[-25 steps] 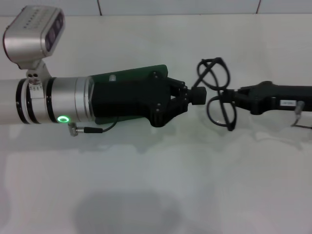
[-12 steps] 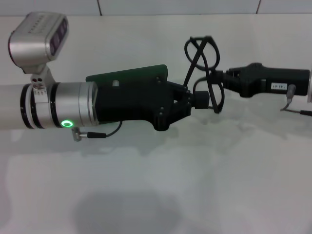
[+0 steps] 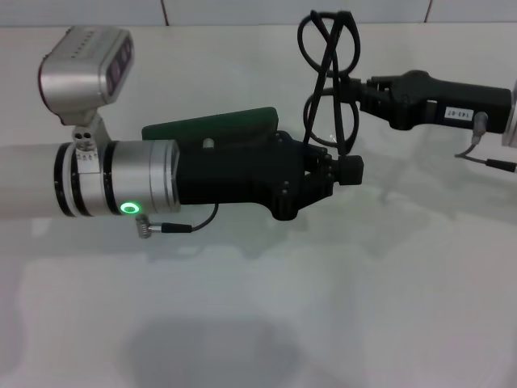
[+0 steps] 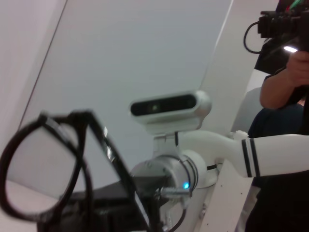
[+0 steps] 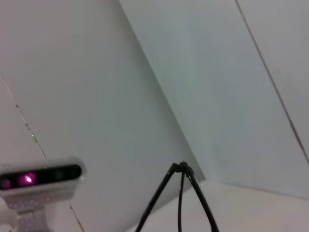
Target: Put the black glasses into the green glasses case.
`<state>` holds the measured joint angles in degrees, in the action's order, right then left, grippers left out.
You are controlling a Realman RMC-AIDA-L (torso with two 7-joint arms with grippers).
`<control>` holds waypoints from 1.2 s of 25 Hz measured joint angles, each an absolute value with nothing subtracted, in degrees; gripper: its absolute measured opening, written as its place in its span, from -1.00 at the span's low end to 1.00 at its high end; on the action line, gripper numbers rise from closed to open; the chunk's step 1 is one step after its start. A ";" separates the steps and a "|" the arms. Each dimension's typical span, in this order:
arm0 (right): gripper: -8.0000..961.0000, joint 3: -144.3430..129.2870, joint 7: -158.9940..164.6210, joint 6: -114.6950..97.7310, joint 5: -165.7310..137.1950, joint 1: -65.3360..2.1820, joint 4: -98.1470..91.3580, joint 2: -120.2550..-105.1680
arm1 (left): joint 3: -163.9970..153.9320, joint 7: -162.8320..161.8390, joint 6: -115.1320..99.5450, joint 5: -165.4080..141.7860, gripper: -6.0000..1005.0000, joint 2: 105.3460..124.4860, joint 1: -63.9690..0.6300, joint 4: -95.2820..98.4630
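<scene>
The black glasses (image 3: 326, 58) hang in the air, held at the bridge by my right gripper (image 3: 365, 93), which comes in from the right and is shut on them. Their arms cross above the lenses. They also show close up in the left wrist view (image 4: 104, 133) and as thin arms in the right wrist view (image 5: 179, 193). The green glasses case (image 3: 218, 125) lies on the table, mostly hidden under my left arm, so I cannot tell whether its lid is open. My left gripper (image 3: 349, 170) is shut and empty, just below and in front of the glasses.
The white table (image 3: 258, 307) spreads in front of the arms. A tiled wall edge (image 3: 242, 12) runs along the back. A thin cable (image 3: 170, 226) hangs from the left wrist. A person (image 4: 285, 96) stands behind the robot in the left wrist view.
My right gripper has raised the glasses higher and carried them back and to the left. My left arm has slid a little to the right and nearer.
</scene>
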<state>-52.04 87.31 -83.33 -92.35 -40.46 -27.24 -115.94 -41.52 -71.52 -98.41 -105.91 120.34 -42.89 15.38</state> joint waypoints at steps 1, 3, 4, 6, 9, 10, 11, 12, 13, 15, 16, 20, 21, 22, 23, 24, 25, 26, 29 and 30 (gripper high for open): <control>-0.91 -52.08 87.06 -83.62 -91.83 -40.61 -27.10 -115.98 | -41.63 -71.50 -98.03 -105.91 -0.99 120.39 -42.96 15.21; -0.91 -52.32 86.45 -84.43 -90.71 -40.87 -26.85 -116.00 | -41.89 -71.49 -97.26 -105.92 -0.99 120.46 -43.22 14.71; -0.91 -52.54 86.16 -84.82 -90.13 -40.98 -26.76 -116.02 | -41.97 -71.49 -96.97 -105.92 -0.99 120.47 -43.38 14.39; -0.91 -53.26 85.68 -85.11 -89.01 -41.05 -26.74 -116.06 | -41.99 -71.48 -96.58 -105.92 -0.99 120.47 -43.73 13.88; -0.91 -54.67 85.04 -85.17 -87.68 -41.24 -26.72 -116.10 | -42.00 -71.47 -96.40 -105.92 -0.99 120.47 -44.11 13.70; -0.91 -55.21 84.81 -85.17 -87.20 -41.33 -26.72 -116.11 | -42.01 -71.44 -96.38 -105.92 -0.99 120.48 -44.28 13.51; -0.91 -55.80 84.63 -85.17 -86.74 -41.37 -26.71 -116.11 | -42.01 -71.32 -96.36 -105.92 -0.99 120.48 -44.50 13.23; -0.91 -56.42 84.48 -85.17 -86.31 -41.40 -26.71 -116.11 | -42.01 -71.17 -96.35 -105.92 -0.99 120.49 -44.68 12.98; -0.91 -57.16 84.35 -85.21 -85.76 -41.48 -26.71 -116.11 | -42.02 -70.97 -96.34 -105.92 -0.99 120.50 -44.82 12.69; -0.91 -58.16 84.14 -85.53 -85.14 -41.57 -26.71 -116.12 | -42.01 -70.71 -96.25 -105.92 -0.99 120.50 -45.02 12.34; -0.91 -58.47 83.93 -85.82 -84.85 -41.60 -26.71 -116.15 | -42.01 -70.68 -96.16 -105.92 -0.99 120.50 -45.06 12.30; -0.91 -59.30 83.47 -86.69 -83.85 -41.64 -26.71 -116.19 | -42.01 -70.66 -95.91 -105.92 -0.99 120.50 -45.09 12.30; -0.91 -59.72 83.43 -86.94 -83.42 -41.65 -26.71 -116.19 | -42.01 -70.66 -95.83 -105.92 -0.99 120.50 -45.09 12.30; -0.91 -59.99 83.42 -87.14 -83.19 -41.66 -26.71 -116.19 | -42.02 -70.66 -95.74 -105.92 -0.99 120.50 -45.09 12.30; -0.91 -60.13 83.41 -87.41 -83.05 -41.66 -26.72 -116.19 | -42.02 -70.66 -95.59 -105.92 -0.99 120.50 -45.09 12.30; -0.91 -60.20 83.41 -87.73 -83.00 -41.66 -26.72 -116.20 | -42.01 -70.66 -95.52 -105.92 -0.99 120.50 -45.09 12.30; -0.91 -60.22 83.40 -87.95 -82.99 -41.66 -26.72 -116.20 | -42.02 -70.66 -95.48 -105.92 -0.99 120.50 -45.09 12.30; -0.91 -60.21 83.40 -88.14 -82.98 -41.66 -26.72 -116.20 | -42.01 -70.66 -95.48 -105.92 -0.99 120.50 -45.09 12.30; -0.91 -60.20 83.40 -88.41 -82.96 -41.66 -26.72 -116.19 | -42.01 -70.66 -95.48 -105.91 -0.99 120.50 -45.09 12.30; -0.91 -60.21 83.40 -88.43 -82.95 -41.65 -26.72 -116.19 | -42.01 -70.66 -95.48 -105.91 -0.99 120.50 -45.09 12.30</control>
<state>-60.21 83.40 -88.43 -82.95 -41.65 -26.72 -116.19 -42.01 -70.66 -95.48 -105.91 120.50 -45.09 12.30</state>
